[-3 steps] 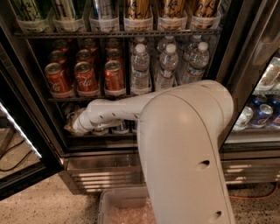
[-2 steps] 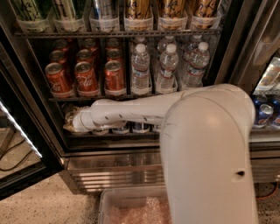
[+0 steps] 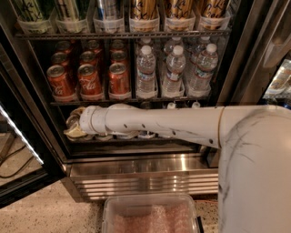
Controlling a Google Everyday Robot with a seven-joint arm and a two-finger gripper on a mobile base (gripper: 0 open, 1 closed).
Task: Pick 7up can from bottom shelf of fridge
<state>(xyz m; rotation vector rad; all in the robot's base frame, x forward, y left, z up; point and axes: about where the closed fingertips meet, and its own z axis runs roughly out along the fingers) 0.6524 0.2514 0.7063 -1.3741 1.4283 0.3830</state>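
The fridge (image 3: 145, 175) stands open in front of me, with its ribbed steel base low in the view. My white arm reaches leftwards across the bottom shelf (image 3: 136, 142) and hides most of it. My gripper (image 3: 75, 127) is at the shelf's left end, in among small silver-topped cans. One 7up can (image 3: 72, 121) shows its shiny top right at the gripper; I cannot tell whether it is gripped. Other can tops (image 3: 146, 134) peek out below the arm.
Red Coca-Cola cans (image 3: 88, 79) and water bottles (image 3: 175, 73) fill the rack above. Tall cans (image 3: 143, 11) stand on the top rack. The glass door (image 3: 18, 136) hangs open at left. A clear plastic bin (image 3: 152, 216) sits below. A neighbouring cooler (image 3: 278, 77) is at right.
The bulky part of my arm has shifted to the right, so more of the forearm shows. The wrist end stays at the left of the bottom shelf.
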